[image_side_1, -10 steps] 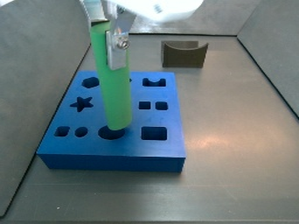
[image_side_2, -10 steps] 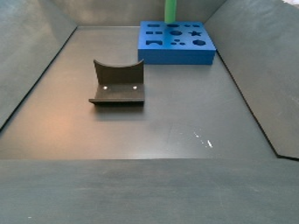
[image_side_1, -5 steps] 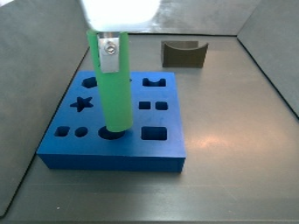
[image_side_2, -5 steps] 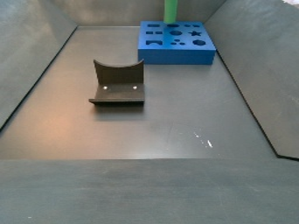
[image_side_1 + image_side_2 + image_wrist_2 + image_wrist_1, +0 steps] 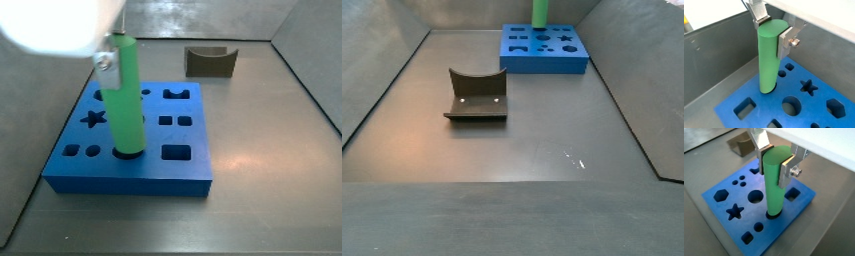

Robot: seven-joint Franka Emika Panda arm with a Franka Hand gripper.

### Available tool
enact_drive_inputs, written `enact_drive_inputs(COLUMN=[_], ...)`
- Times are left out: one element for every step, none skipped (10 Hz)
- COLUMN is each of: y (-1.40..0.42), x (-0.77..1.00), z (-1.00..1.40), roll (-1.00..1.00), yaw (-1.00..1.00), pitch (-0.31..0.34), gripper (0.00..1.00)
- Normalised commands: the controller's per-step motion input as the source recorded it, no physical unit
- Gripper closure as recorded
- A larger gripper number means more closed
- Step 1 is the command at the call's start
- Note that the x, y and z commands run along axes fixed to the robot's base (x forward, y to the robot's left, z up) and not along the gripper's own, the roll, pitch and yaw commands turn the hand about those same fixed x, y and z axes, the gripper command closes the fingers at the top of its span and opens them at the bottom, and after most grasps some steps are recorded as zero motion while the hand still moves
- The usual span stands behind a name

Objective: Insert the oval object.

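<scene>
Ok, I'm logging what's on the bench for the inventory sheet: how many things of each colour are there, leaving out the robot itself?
Green: 1, the peg, held just above a hole of the block, with the claw at its top end
Blue: 1, the block with shaped holes
Dark grey: 1, the U-shaped piece on the floor, apart from the block
Total: 3

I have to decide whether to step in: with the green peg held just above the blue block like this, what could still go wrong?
1. The green oval peg is still just above a hole of the blue block, so it may jam if pushed askew.
2. The gripper has its fingers beside the peg's top; pulling away sideways could take it off the hole.
</scene>
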Motion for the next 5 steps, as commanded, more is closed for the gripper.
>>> enact_drive_inputs(y=[-0.05,0.00,0.00,0.00,0.00], x=[0.00,0.00,-0.05,-0.10,-0.02], z=[-0.11,-0.10,-0.17,-0.17,-0.17], roll=[0.03,0.03,0.05,0.07,0.01], yaw=[-0.27,-0.30,-0.17,-0.07,-0.11], pitch=[0.031,0.066,0.120,0.061,0.047], gripper=[1.00,1.00,1.00,1.00,1.00])
